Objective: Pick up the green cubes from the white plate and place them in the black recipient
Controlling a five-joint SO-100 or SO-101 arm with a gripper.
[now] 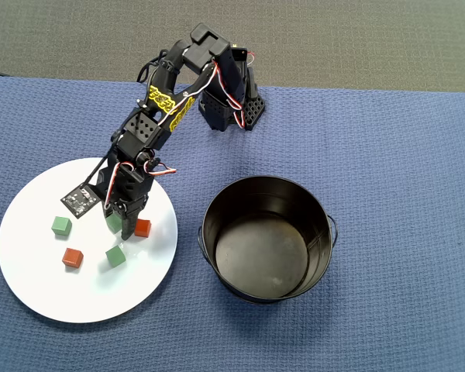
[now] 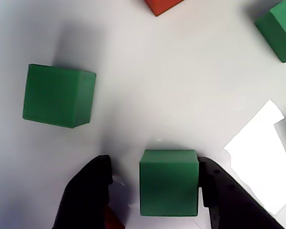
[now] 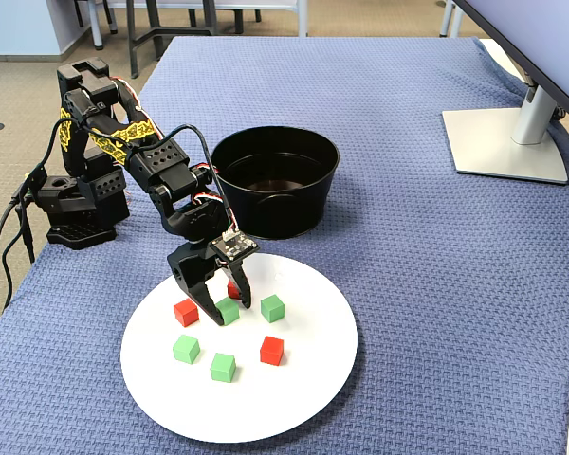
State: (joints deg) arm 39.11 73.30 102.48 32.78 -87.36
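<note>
One green cube (image 2: 168, 182) sits on the white plate (image 3: 294, 398) between the fingers of the gripper (image 2: 155, 191), which is only slightly open and closing, lowered to straddle it for a clean pinch. The other green cubes (image 3: 222, 366) and some red cubes (image 3: 271, 350) lie scattered nearby. The black bucket (image 1: 217, 209) beside the plate looks empty.

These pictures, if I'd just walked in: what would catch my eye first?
Probably the black arm bent down over the white plate, its gripper closing around one green cube in the wrist view. Other green cubes and red cubes dot the plate. Beside it stands an empty black bucket on blue cloth.
</note>
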